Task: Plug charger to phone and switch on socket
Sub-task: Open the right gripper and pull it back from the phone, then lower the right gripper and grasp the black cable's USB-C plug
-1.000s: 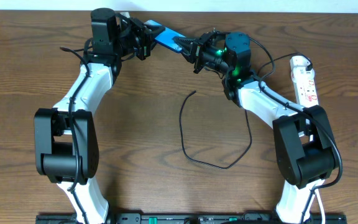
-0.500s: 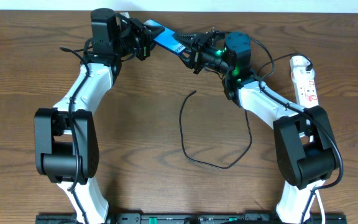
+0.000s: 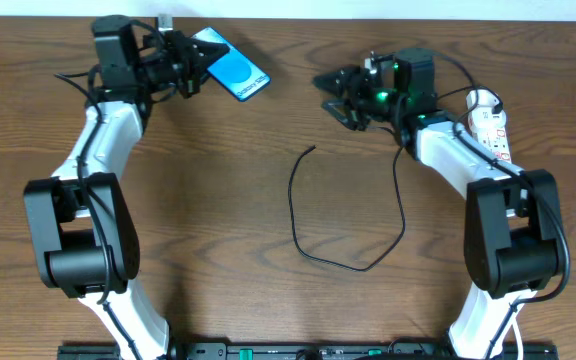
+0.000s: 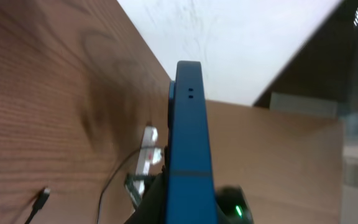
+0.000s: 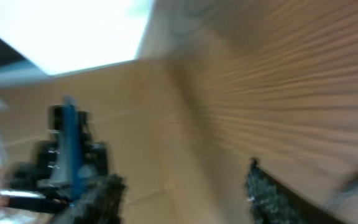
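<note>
Your arms have drawn apart: left gripper (image 3: 196, 57) clamps the phone (image 3: 233, 70) alone; right gripper (image 3: 336, 93), apparently open and empty, can fetch the charger (image 3: 292, 200).

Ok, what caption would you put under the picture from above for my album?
Left gripper holds the phone; the charger's free end lies on the table.

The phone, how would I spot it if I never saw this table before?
On the brown wooden table, look to the far edge, left side. There the left gripper holds a slim rectangular phone with a bright blue screen. It is the only blue thing: the thin cable is black, the power strip white.
</note>
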